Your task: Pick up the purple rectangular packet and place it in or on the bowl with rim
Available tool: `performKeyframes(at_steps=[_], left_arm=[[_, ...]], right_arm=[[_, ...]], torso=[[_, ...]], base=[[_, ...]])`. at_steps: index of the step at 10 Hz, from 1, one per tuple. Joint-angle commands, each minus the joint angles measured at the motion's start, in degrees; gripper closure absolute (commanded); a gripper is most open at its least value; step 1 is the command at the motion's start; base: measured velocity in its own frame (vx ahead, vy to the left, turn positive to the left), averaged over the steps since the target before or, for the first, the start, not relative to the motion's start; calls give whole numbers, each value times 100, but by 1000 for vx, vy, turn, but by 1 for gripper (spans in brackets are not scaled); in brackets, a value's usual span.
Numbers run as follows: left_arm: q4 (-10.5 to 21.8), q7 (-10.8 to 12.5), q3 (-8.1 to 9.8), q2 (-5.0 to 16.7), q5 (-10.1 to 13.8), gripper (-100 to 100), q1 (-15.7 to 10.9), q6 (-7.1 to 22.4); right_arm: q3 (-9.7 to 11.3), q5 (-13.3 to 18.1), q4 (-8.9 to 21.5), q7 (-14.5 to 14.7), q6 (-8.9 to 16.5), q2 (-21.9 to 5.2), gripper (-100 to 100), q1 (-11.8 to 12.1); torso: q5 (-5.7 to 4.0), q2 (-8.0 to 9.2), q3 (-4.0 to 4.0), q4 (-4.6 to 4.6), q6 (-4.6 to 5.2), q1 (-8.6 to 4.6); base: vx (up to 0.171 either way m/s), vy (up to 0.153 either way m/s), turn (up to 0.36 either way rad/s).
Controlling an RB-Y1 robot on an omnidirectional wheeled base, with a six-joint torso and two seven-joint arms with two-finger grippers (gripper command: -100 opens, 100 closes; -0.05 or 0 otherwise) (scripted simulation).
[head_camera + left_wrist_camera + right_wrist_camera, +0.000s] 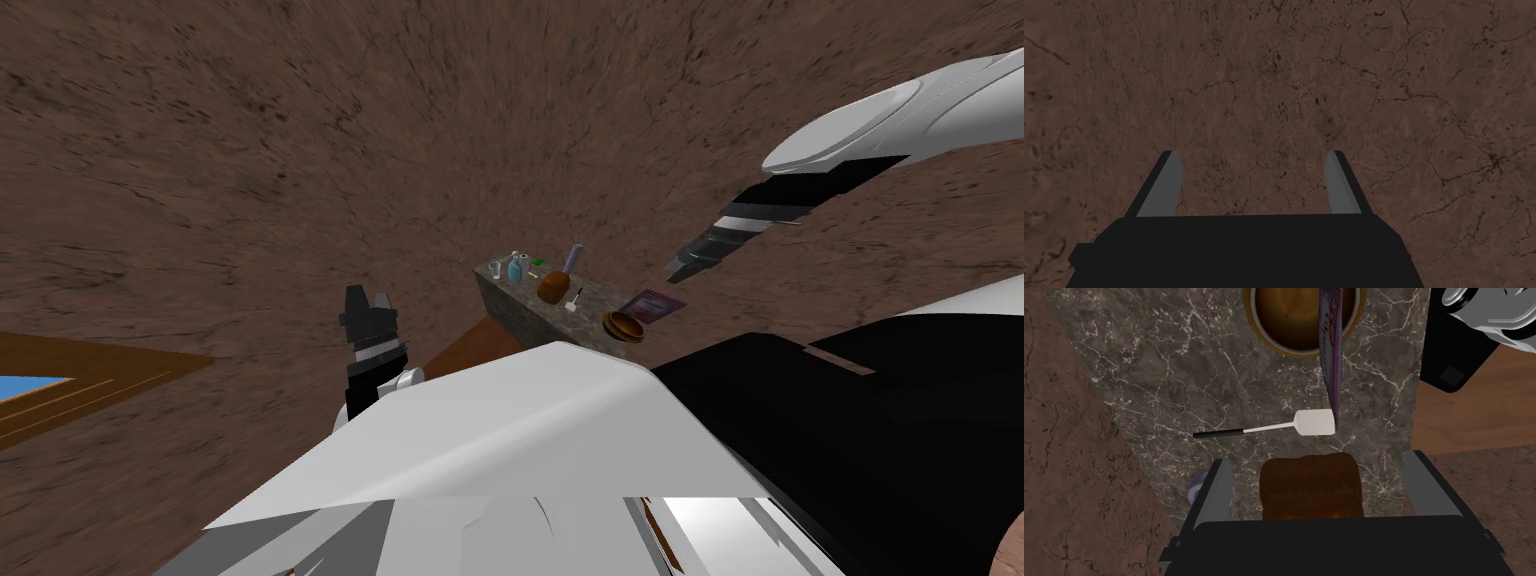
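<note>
Purple packet (1331,353): lying ahead of the right gripper (1319,458), edge-on, long axis running straight away from its jaws, possibly leaning on the bowl (1284,318). Right jaws are standing apart, empty. Left gripper (1253,155) is hanging well off, jaws also apart.

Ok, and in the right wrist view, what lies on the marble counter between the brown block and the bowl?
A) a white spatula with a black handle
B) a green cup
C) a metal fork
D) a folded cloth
A: a white spatula with a thin black handle lies flat on the counter, between the brown block and the bowl.
</note>
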Motion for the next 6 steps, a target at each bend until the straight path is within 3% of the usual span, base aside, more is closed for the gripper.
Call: performKeyframes(at_steps=[1, 6], left_arm=[[0, 0, 0, 0, 0, 0, 0, 0], [0, 0, 0, 0, 0, 0, 0, 0]], right_arm=[[0, 0, 0, 0, 0, 0, 0, 0], [1, 0, -2, -1, 3, 1, 0, 0]], torso=[[0, 0, 0, 0, 0, 0], [3, 7, 4, 2, 0, 8]], base=[[0, 0, 0], [0, 0, 0]])
